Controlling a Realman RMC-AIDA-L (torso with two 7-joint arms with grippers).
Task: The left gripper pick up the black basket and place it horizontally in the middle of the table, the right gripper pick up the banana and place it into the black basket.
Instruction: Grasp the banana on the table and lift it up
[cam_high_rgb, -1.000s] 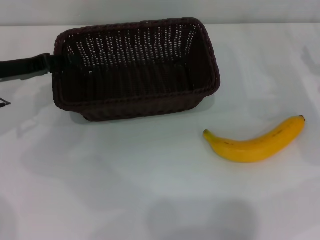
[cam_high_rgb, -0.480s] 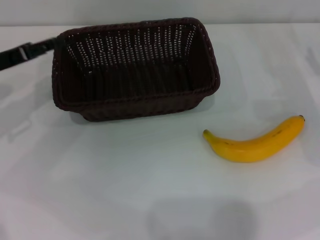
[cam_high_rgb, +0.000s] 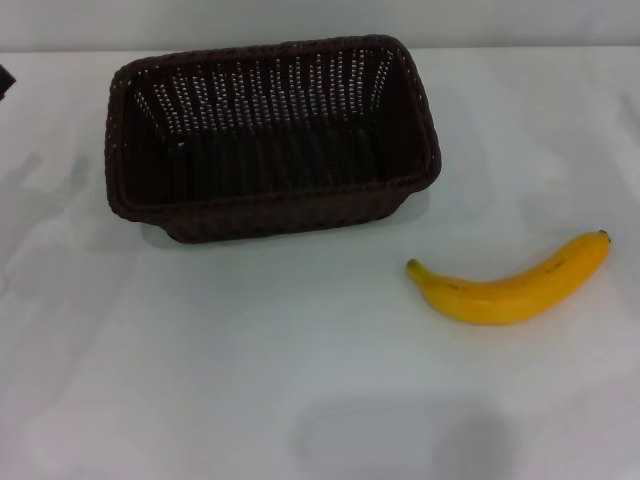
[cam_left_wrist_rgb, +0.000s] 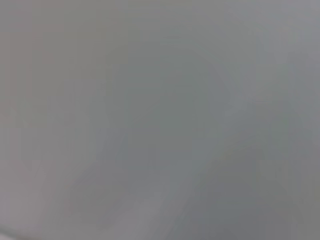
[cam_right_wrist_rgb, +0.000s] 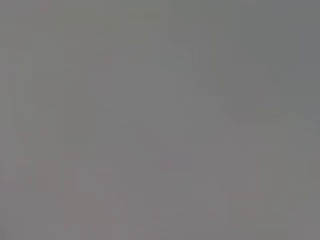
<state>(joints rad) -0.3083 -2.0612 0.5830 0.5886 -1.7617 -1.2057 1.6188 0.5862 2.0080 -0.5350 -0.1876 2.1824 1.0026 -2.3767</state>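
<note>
The black basket (cam_high_rgb: 272, 135) stands upright on the white table (cam_high_rgb: 250, 350) at the centre-left of the head view, its long side running left to right, and it holds nothing. The banana (cam_high_rgb: 510, 285) lies on the table to the right of the basket and nearer to me, apart from it, with its dark stem tip pointing right. Only a dark sliver of my left gripper (cam_high_rgb: 3, 80) shows at the left edge, well clear of the basket. My right gripper is out of view. Both wrist views show only plain grey.
The table's far edge (cam_high_rgb: 520, 48) runs just behind the basket, with a grey wall beyond it. Soft shadows fall on the tabletop near the front.
My left gripper has drawn away from the basket's left end, up and to the left, until it has almost left the view. The basket and the banana have not moved.
</note>
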